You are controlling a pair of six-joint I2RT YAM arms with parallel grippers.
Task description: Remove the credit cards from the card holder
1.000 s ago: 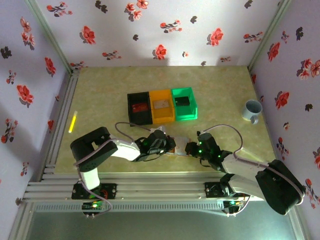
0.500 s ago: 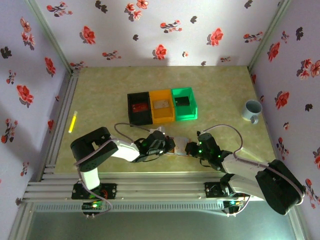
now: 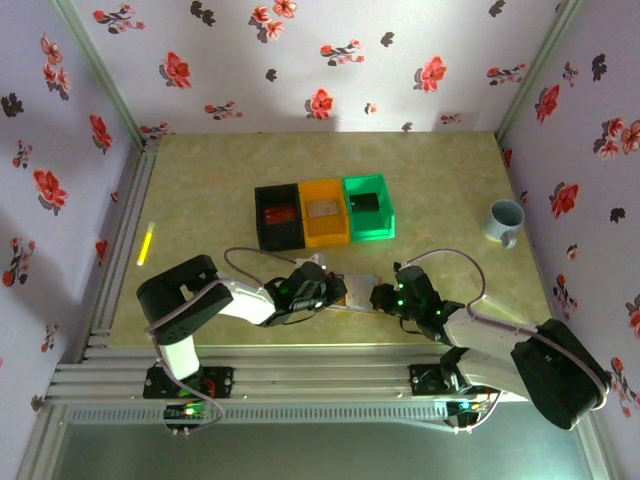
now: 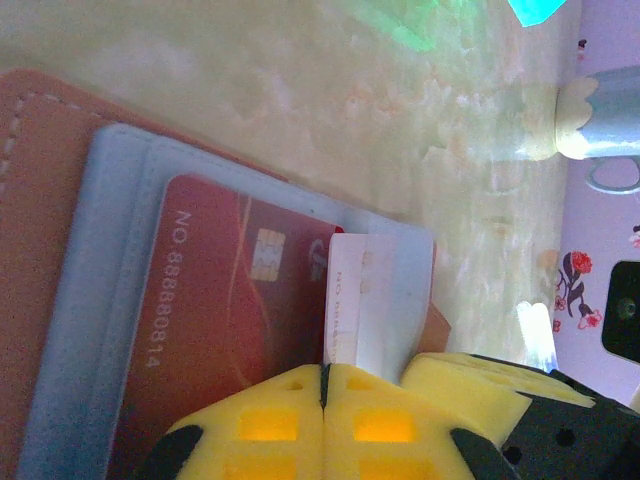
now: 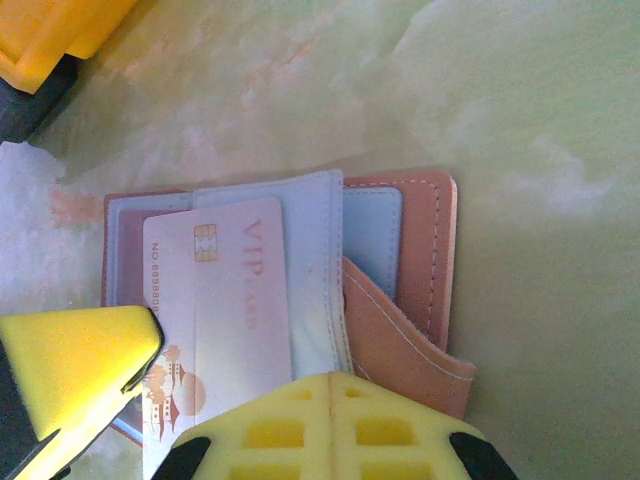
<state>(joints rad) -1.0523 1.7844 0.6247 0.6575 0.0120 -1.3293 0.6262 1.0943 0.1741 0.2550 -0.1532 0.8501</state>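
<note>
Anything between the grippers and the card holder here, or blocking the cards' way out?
Nothing visible does. The left gripper is shut on the edge of the white card where it sticks out of the card holder. The right gripper is shut at the holder's near edge, apparently pinching it. The bins stand apart, farther back.

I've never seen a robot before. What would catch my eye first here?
At the near edge of the table, the left fingers pinch a pale card sticking out of an open pinkish card holder that the right fingers grip. Behind sits a row of black, orange and green bins.
</note>
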